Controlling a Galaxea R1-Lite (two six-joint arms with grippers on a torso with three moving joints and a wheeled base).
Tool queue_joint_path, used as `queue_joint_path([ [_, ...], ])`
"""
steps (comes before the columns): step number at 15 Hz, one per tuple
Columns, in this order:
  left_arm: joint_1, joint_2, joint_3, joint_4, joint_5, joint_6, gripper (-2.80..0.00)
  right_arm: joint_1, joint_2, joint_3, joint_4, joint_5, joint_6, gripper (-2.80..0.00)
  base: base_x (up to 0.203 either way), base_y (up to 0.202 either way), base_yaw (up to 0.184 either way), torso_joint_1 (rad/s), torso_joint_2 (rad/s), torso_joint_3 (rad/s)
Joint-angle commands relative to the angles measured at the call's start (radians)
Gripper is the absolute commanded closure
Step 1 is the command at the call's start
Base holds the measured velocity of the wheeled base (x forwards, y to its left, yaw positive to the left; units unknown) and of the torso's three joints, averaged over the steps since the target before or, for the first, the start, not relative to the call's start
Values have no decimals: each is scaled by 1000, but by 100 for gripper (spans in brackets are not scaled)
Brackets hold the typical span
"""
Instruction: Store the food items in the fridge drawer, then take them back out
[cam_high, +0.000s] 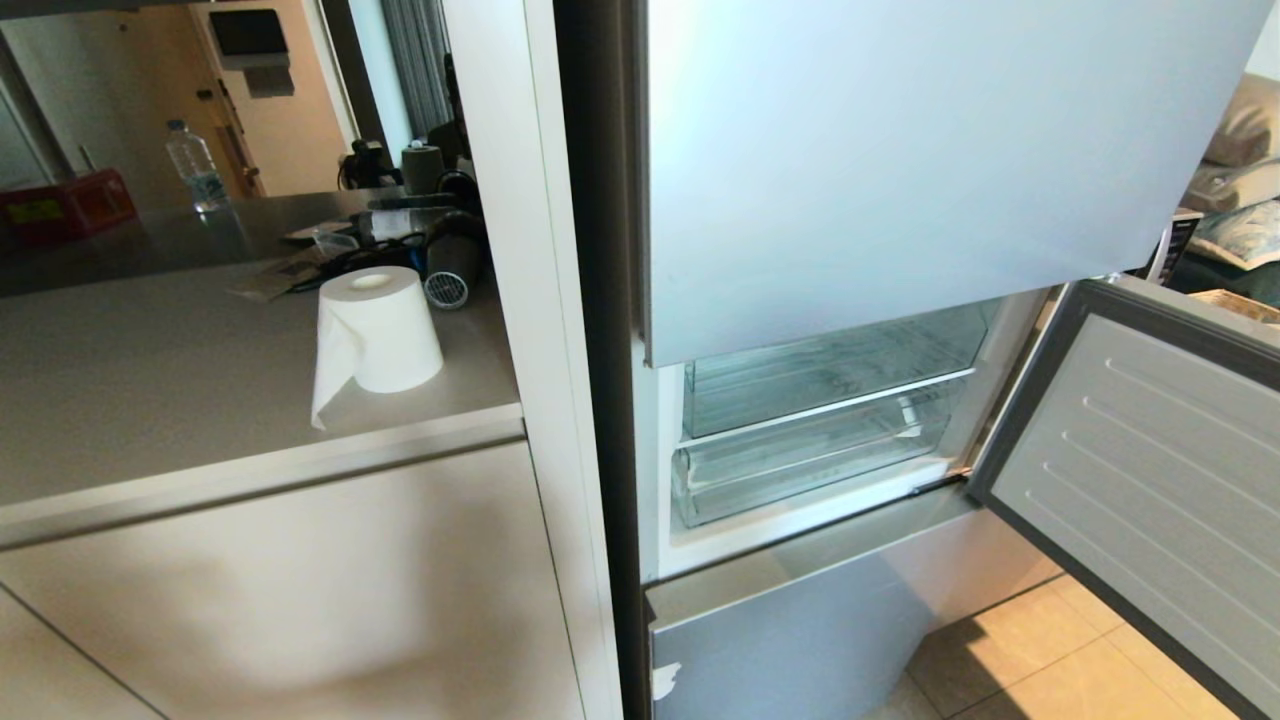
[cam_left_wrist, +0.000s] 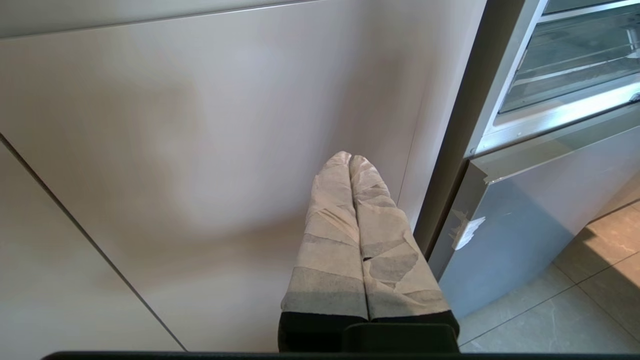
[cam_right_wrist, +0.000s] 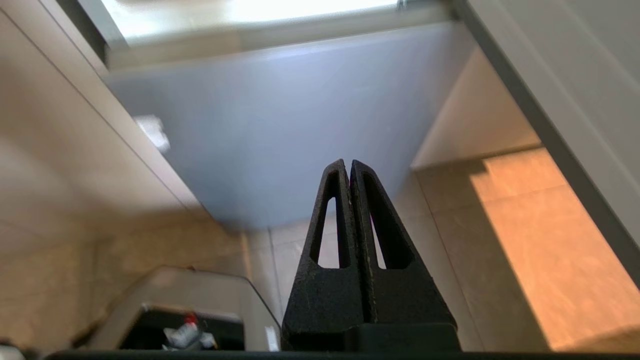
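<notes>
No food items are in view. In the open middle compartment of the fridge, the fridge drawer (cam_high: 800, 465) is the lower, shallow clear one, pushed in under a taller clear drawer (cam_high: 830, 370); nothing shows inside either. The fridge drawer (cam_left_wrist: 570, 65) also appears in the left wrist view. Neither arm appears in the head view. My left gripper (cam_left_wrist: 350, 157), its fingers wrapped in pale tape, is shut and empty in front of the beige cabinet panel (cam_left_wrist: 200, 150) beside the fridge. Shut and empty too, my right gripper (cam_right_wrist: 348, 164) with black fingers points down toward the grey lower fridge door (cam_right_wrist: 280, 125) and the floor.
The compartment's door (cam_high: 1150, 480) stands swung open at the right, over the tiled floor (cam_high: 1050, 650). Left of the fridge, a counter (cam_high: 150, 400) carries a paper roll (cam_high: 375, 330), a water bottle (cam_high: 195, 165) and clutter. A bin-like box (cam_right_wrist: 185, 320) sits low beside the right arm.
</notes>
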Motion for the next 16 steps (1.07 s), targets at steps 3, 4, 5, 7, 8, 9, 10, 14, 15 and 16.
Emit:
queue_joint_path([
  [3, 0, 0, 0, 0, 0, 0, 0, -8, -60, 8, 11, 11, -46, 0, 0, 0, 0, 0, 0, 0],
  [4, -2, 1, 0, 0, 0, 0, 0, -9, -60, 8, 13, 6, -38, 0, 0, 0, 0, 0, 0, 0],
  [5, -1, 1, 0, 0, 0, 0, 0, -8, -60, 8, 11, 5, -24, 0, 0, 0, 0, 0, 0, 0],
  [7, 0, 1, 0, 0, 0, 0, 0, -5, -58, 8, 5, 5, -1, 0, 0, 0, 0, 0, 0, 0],
  [8, -2, 1, 0, 0, 0, 0, 0, 19, -58, 8, 5, 5, -4, 0, 0, 0, 0, 0, 0, 0],
  [9, 0, 1, 0, 0, 0, 0, 0, 54, -59, 8, 5, 7, -9, 0, 0, 0, 0, 0, 0, 0],
  [10, 0, 1, 0, 0, 0, 0, 0, 61, -60, 8, 5, 8, -10, 0, 0, 0, 0, 0, 0, 0],
  [14, -2, 1, 0, 0, 0, 0, 0, -78, -106, 8, 5, 8, -11, 0, 0, 0, 0, 0, 0, 0],
  [15, -1, 1, 0, 0, 0, 0, 0, -96, -143, 8, 5, 9, -14, 0, 0, 0, 0, 0, 0, 0],
  [16, 0, 1, 0, 0, 0, 0, 0, -99, -194, 8, 5, 11, -21, 0, 0, 0, 0, 0, 0, 0],
])
